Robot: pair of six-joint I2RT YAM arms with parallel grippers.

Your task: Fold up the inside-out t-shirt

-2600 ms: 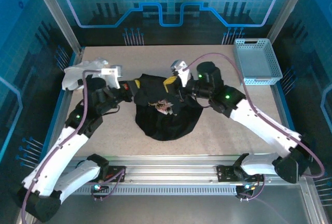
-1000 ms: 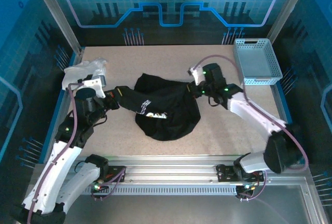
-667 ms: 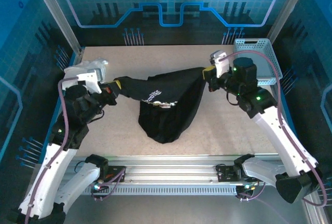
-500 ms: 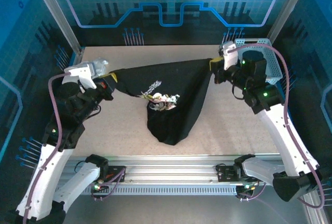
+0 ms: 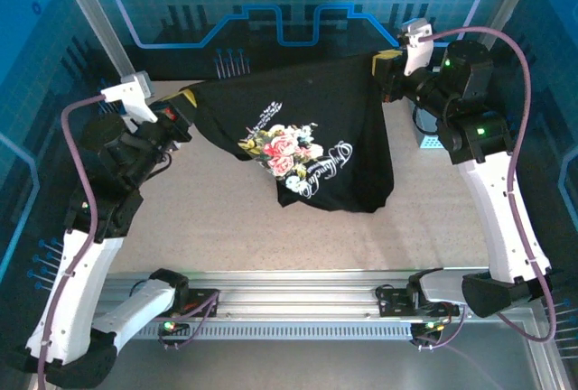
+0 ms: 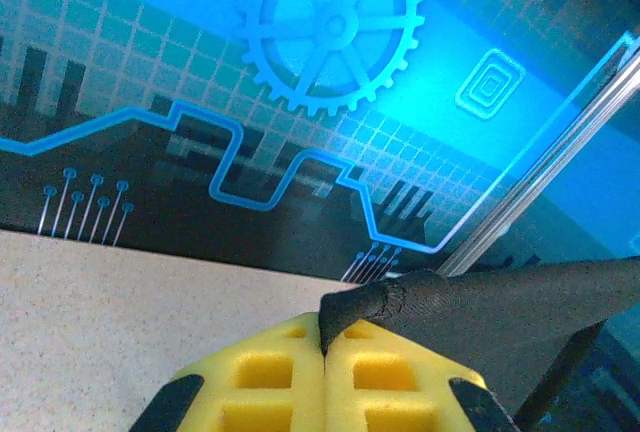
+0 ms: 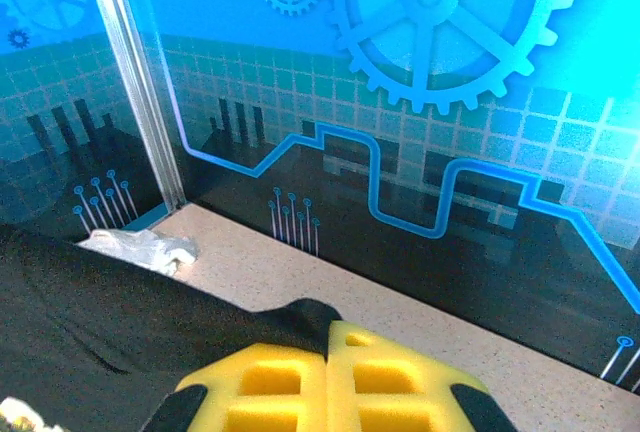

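The black t-shirt (image 5: 312, 106) hangs stretched between my two grippers above the back of the table, a floral print (image 5: 287, 148) facing the top camera. My left gripper (image 5: 184, 101) is shut on its left top corner, and my right gripper (image 5: 386, 63) is shut on its right top corner. In the left wrist view the yellow pads (image 6: 325, 340) pinch a fold of black cloth (image 6: 500, 312). In the right wrist view the yellow pads (image 7: 329, 334) clamp the black fabric (image 7: 110, 322) in the same way. The shirt's lower edge droops toward the table at the right.
A white garment (image 7: 140, 247) lies crumpled at the far left corner of the table. A blue basket (image 5: 432, 141) peeks out behind my right arm at the back right. The speckled tabletop (image 5: 226, 218) lies bare in front of the shirt. Aluminium frame posts stand at both back corners.
Both arms have risen and spread apart, lifting the shirt from a bunched heap on the table into a taut hanging sheet. The print now faces up.
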